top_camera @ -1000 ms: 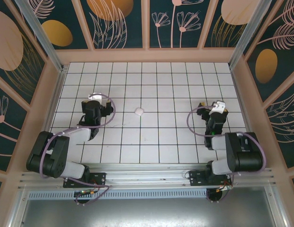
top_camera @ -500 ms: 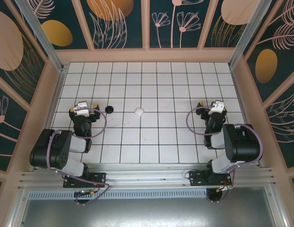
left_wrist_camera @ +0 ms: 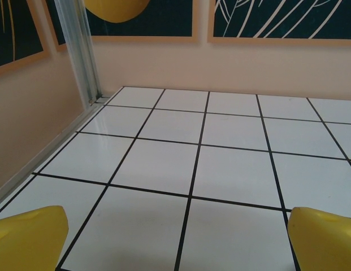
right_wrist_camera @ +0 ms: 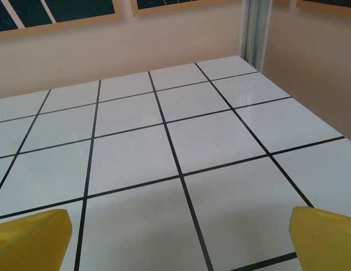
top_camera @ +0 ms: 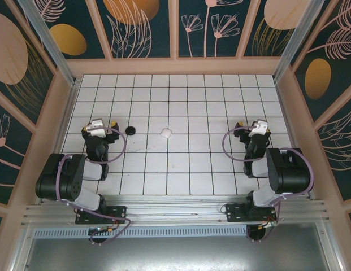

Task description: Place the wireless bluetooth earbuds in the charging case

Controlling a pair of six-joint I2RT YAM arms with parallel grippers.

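Both claws spread wide, empty: left gripper [top_camera: 98, 127] mid-left, right gripper [top_camera: 255, 127] mid-right. At frame centre white lump [top_camera: 166, 133] (likely charging case), rightward of left gripper, nearer it; black disc [top_camera: 130, 130] between. Loose earbuds too small to discern.

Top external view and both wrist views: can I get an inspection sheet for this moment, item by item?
Surface: white tiled table with black grid lines.
Job's things: earbuds too small to make out; a white lump lies mid-table, and whether it is the case cannot be told.
Clutter: black disc, apart from the lump, on the left arm's side.
Grippers: left gripper open, bare tile between its yellow fingers; right gripper open, likewise.
Cables: purple cable looped on the left arm, another on the right arm, both apart from the disc and lump.
Surroundings: peach wall with dark floral panels above; aluminium post in the corner.
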